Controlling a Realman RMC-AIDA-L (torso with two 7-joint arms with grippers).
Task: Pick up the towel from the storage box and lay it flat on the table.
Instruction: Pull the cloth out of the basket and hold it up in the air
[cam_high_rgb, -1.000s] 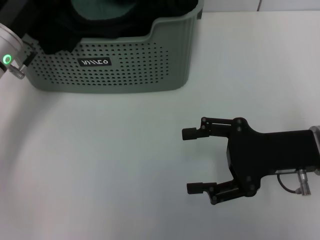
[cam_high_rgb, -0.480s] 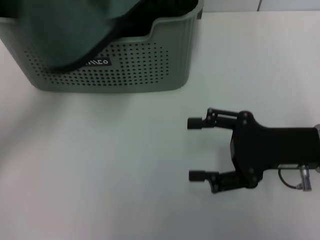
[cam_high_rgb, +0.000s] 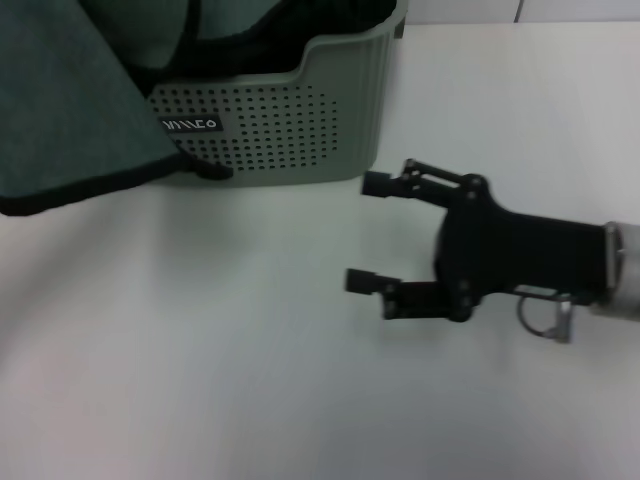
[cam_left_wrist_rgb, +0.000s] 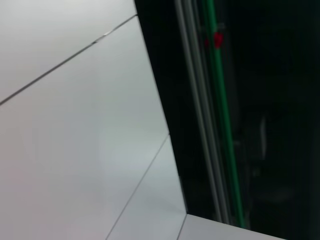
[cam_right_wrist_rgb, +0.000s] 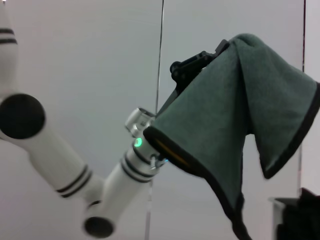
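The towel (cam_high_rgb: 70, 110), grey-teal face out with a black border, hangs in the air at the upper left, in front of the storage box (cam_high_rgb: 300, 120). In the right wrist view my left gripper (cam_right_wrist_rgb: 210, 56) is shut on the towel's top edge (cam_right_wrist_rgb: 235, 110), and a strip of mustard-yellow shows inside a fold. The left gripper is out of the head view. My right gripper (cam_high_rgb: 368, 232) is open and empty, low over the white table (cam_high_rgb: 200, 350), just right of the box's front corner.
A black cloth (cam_high_rgb: 340, 20) lies inside the storage box. My left arm (cam_right_wrist_rgb: 75, 170) reaches up at the left of the right wrist view. The left wrist view shows only wall panels (cam_left_wrist_rgb: 75, 125) and a dark frame.
The towel has come up out of the box and swung left and toward me, now covering the box's left front. My right gripper has moved left and toward the box.
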